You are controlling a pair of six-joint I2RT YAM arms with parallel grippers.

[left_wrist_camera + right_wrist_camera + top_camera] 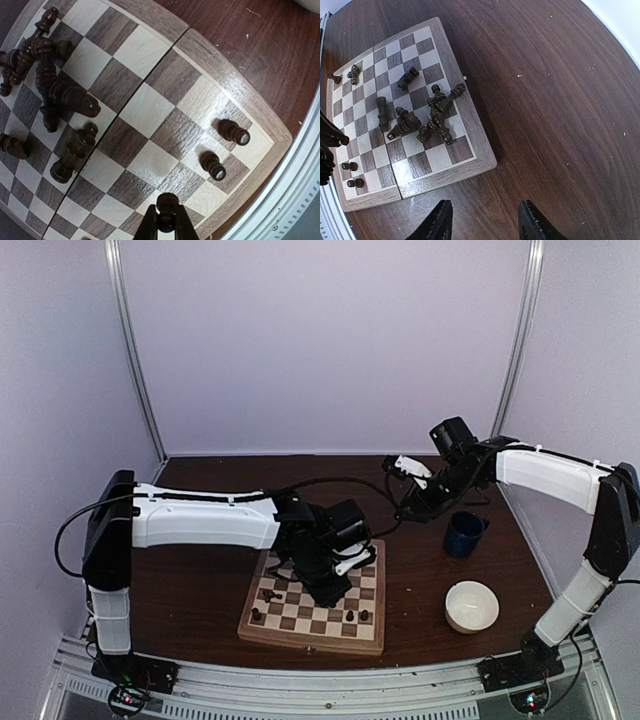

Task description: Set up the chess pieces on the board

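Dark brown table [200, 580], board [310, 643] centred. Left gripper [166, 225] clamped on one chess piece [167, 202] near the board's edge, toppled pieces [55, 85] at its 10 o'clock. Right gripper [485, 220] open, empty, board at its 11 o'clock.

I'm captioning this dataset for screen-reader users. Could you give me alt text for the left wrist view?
The left end effector, shut on a dark chess piece, hangs over the checkered board. Two pieces stand upright nearby; a heap of toppled pieces lies at upper left.
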